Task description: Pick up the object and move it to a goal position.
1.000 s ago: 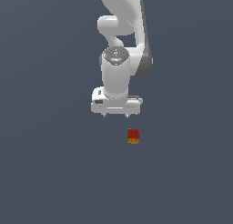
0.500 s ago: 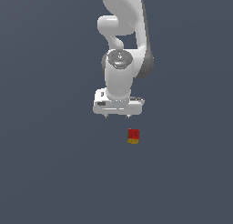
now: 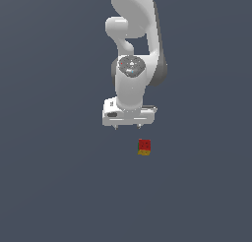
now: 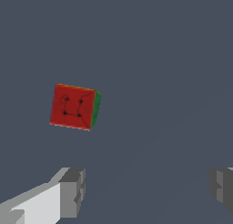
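Exterior view: the cube (image 3: pixel 144 147) lies on the grey floor (image 3: pixel 59 187), below the gripper (image 3: pixel 129 126) and toward the exterior view's right, apart from it.
Wrist view: gripper (image 4: pixel 145 191) jaws spread wide, empty; cube (image 4: pixel 74 107) ahead of them, off the gap's centre, nearer one finger (image 4: pixel 72 191).

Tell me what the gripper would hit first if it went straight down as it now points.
Probably bare floor. The open gripper is offset from the cube, which in the wrist view lies outside the gap between the fingers.
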{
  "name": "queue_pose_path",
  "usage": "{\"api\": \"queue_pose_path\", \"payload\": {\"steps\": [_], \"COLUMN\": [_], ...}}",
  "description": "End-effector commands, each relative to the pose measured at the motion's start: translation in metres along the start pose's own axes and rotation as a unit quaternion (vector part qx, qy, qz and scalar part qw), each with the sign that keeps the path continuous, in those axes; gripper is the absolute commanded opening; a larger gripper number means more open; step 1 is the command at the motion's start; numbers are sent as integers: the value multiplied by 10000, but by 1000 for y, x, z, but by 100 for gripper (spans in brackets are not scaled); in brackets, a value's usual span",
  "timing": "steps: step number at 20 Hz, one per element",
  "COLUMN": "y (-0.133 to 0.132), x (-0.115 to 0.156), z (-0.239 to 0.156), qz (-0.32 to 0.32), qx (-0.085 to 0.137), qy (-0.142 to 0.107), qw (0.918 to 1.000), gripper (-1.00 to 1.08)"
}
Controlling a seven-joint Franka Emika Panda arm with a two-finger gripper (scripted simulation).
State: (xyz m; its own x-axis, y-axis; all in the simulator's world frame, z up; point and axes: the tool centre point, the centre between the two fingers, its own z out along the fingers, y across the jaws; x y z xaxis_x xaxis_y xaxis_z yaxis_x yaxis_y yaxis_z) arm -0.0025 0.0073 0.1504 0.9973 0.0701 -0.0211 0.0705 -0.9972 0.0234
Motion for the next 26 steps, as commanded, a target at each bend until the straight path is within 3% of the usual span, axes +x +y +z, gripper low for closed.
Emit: {"api": "queue_pose_path", "payload": {"steps": [1,7,13,19,26], "y": [-2,-9,-19,-30,-42], "x": [2,7,13,20,27], "z": [2,9,18,27,37], "qz": [-207,-909,-1819,-2726,-3749], "qx": [-5,-19,-27,-27,-18], "qy": [-2,-4,-4,2,20], "qw": [9998,9959,9833,9621,9271], "gripper": [100,100,100,100,100]}}
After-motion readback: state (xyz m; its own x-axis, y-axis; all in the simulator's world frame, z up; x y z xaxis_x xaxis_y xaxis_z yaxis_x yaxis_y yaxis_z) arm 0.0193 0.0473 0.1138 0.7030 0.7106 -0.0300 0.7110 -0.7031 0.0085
